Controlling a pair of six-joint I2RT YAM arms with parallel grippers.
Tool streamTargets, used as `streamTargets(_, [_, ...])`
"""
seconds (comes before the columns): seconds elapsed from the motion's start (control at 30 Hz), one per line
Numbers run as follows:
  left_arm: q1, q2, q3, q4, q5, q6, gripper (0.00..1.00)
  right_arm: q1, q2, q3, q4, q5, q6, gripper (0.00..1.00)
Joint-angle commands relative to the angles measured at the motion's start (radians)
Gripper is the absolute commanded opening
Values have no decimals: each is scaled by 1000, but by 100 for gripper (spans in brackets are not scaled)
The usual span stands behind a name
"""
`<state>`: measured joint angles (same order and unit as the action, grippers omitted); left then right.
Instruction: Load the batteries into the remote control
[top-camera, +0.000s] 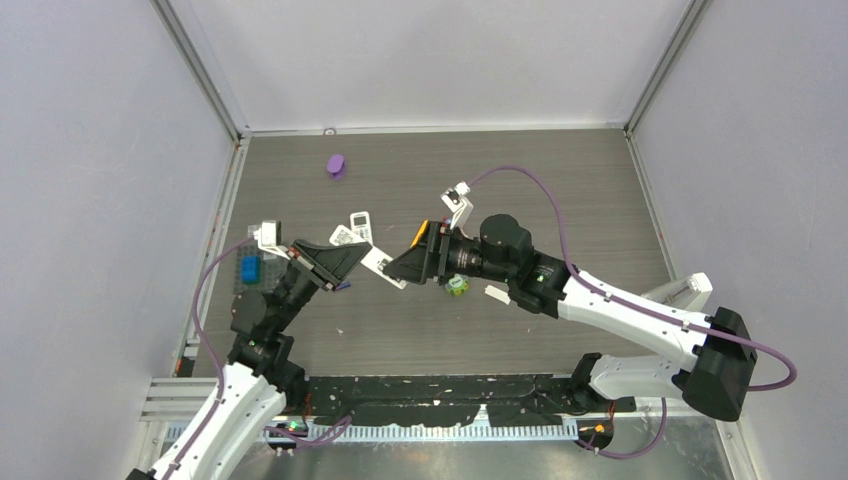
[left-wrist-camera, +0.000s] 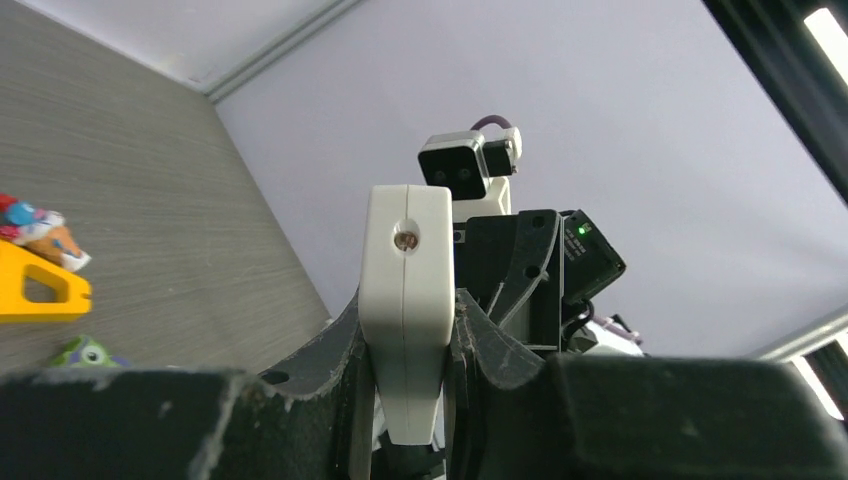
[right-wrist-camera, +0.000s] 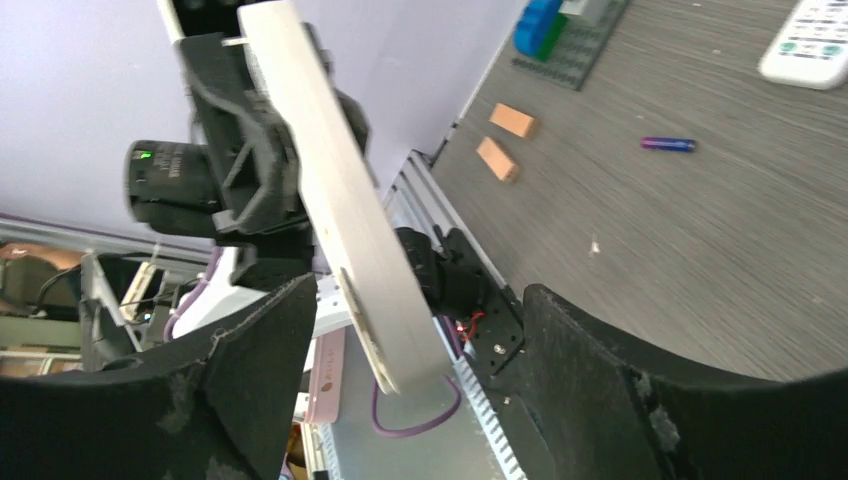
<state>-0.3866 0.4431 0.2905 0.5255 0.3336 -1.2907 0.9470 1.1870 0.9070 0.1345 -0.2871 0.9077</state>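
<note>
My left gripper (top-camera: 347, 262) is shut on a white remote control (top-camera: 380, 264) and holds it in the air, edge-on in the left wrist view (left-wrist-camera: 405, 300). My right gripper (top-camera: 412, 264) is open. Its fingers (right-wrist-camera: 600, 370) stand on either side of the remote's free end (right-wrist-camera: 340, 220) without touching it. One thin purple battery (right-wrist-camera: 668, 144) lies on the table, and it shows faintly under the left gripper in the top view (top-camera: 343, 287). The orange and dark batteries are not in view.
A second white remote (top-camera: 352, 228) lies behind the grippers. A green toy (top-camera: 457, 287) and a small white piece (top-camera: 497, 294) lie under the right arm. A purple object (top-camera: 336, 165) sits at the back. A blue block on a grey plate (top-camera: 250, 268) and two orange blocks (right-wrist-camera: 505, 138) lie at the left.
</note>
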Motion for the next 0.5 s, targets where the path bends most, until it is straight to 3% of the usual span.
streamTargets(0.0, [-1,-79,117,-237,-89,169,0,-16,-34,53,-65,103,-71,83])
streamTargets(0.17, [-1,-194,235,-622,-262,356,0,-17,-29,54,-167,249,-111,85])
streamTargets(0.3, [-1,-265,333,-871,-486,463,0,-11,72,79,-199,345,-123,81])
streamTargets(0.47, [-1,-335,405,-1032,-680,531,0,40,272,214,-259,432,-195,78])
